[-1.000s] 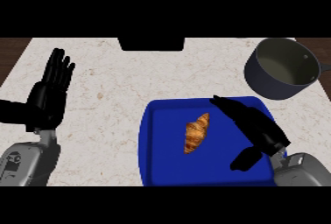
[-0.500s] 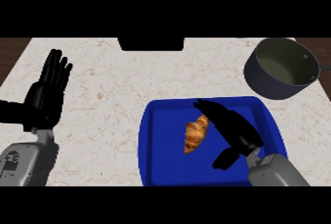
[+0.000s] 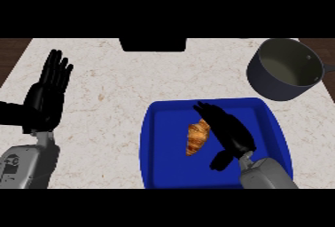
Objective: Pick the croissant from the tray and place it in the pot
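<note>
My right hand (image 3: 229, 133) lies over the blue tray (image 3: 274, 133), fingers (image 3: 208, 111) straight and together, pointing to 11 o'clock, thumb apart at 6. The croissant (image 3: 197, 137) lies on the tray, just beside my fingers at their 9 o'clock; contact uncertain. The pot (image 3: 286, 68) stands on the counter (image 3: 118, 84) at 1 o'clock. My left hand (image 3: 46, 95) rests open at 9 o'clock.

The golden-brown croissant (image 3: 196, 138) lies lengthwise near the middle of the blue tray (image 3: 163, 146). The dark grey pot (image 3: 286, 68) stands empty beyond the tray's far right corner.
</note>
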